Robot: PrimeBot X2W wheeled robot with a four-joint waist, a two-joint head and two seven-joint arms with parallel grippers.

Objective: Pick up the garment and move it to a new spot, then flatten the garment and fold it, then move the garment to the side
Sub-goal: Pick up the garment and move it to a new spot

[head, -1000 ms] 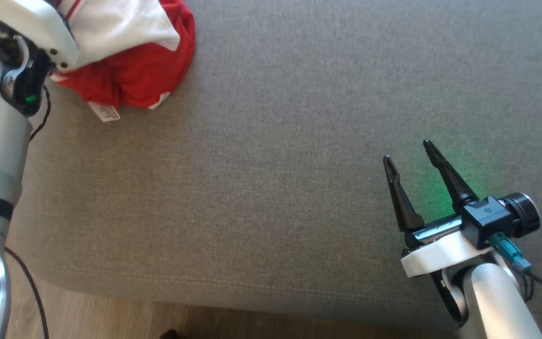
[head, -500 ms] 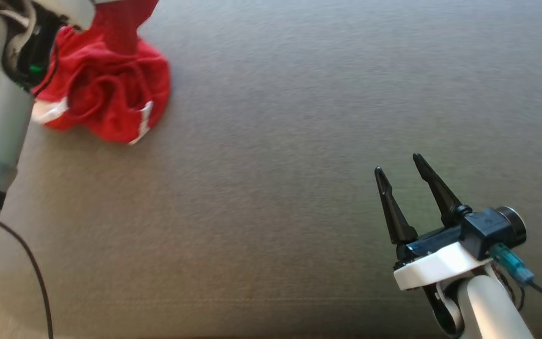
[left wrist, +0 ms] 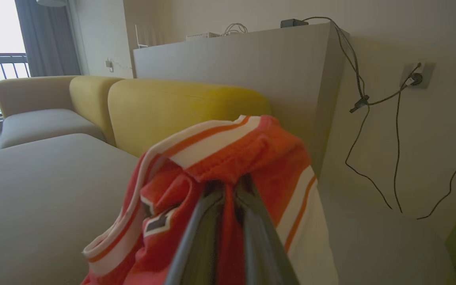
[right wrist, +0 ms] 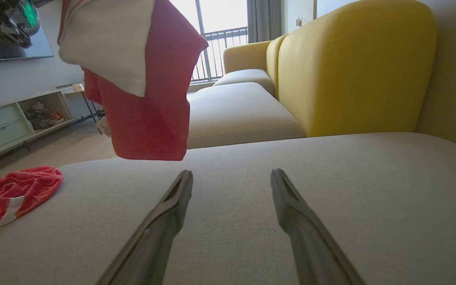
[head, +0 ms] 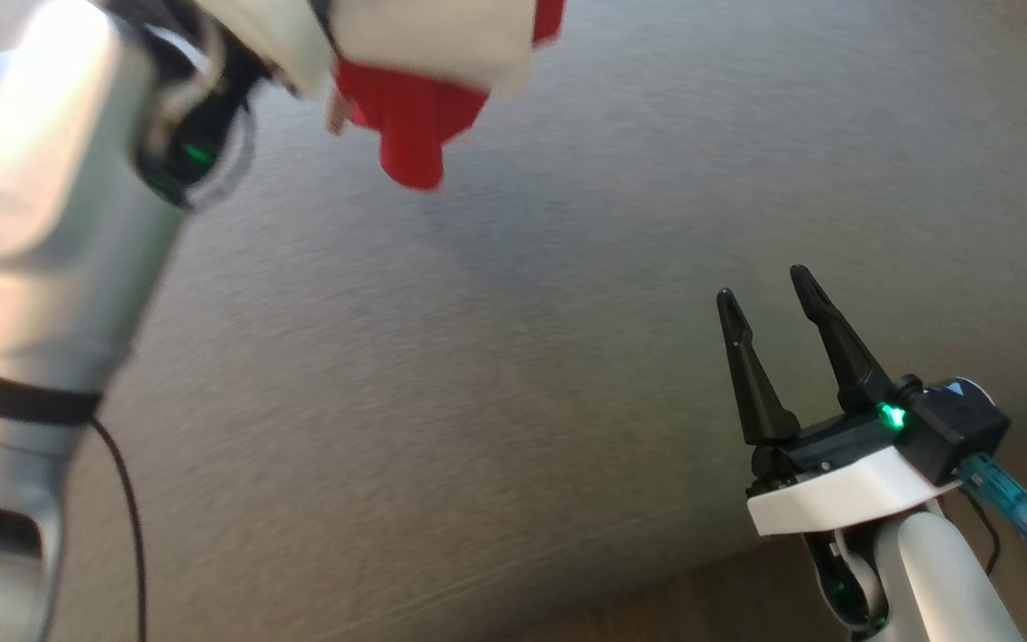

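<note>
Garment (right wrist: pixel 145 114), red knit with white panels and orange-and-white striped trim, hangs in the air from the left gripper (left wrist: pixel 228 188), its lower edge clear of the seat (head: pixel 513 374) below. In the left wrist view the two dark fingers lie almost together with a fold of red fabric pinched between them; the cloth bunches over their tips and drapes down both sides. A small white label shows at the garment's edge. The right gripper (head: pixel 763 283) sits low over the seat's near right part, well apart from the garment, its tapered fingers spread and holding nothing. The seat is a broad, flat cushion of grey woven fabric with rounded edges. A crumpled red cloth (right wrist: pixel 16 190) with a white band lies on the seat's far left in the right wrist view. Behind the seat stands a rounded yellow backrest (right wrist: pixel 354 67). Loose cables (left wrist: pixel 370 99) run to a wall socket (left wrist: pixel 416 77). Wood floor (head: pixel 674 606) borders the seat's near edge.
</note>
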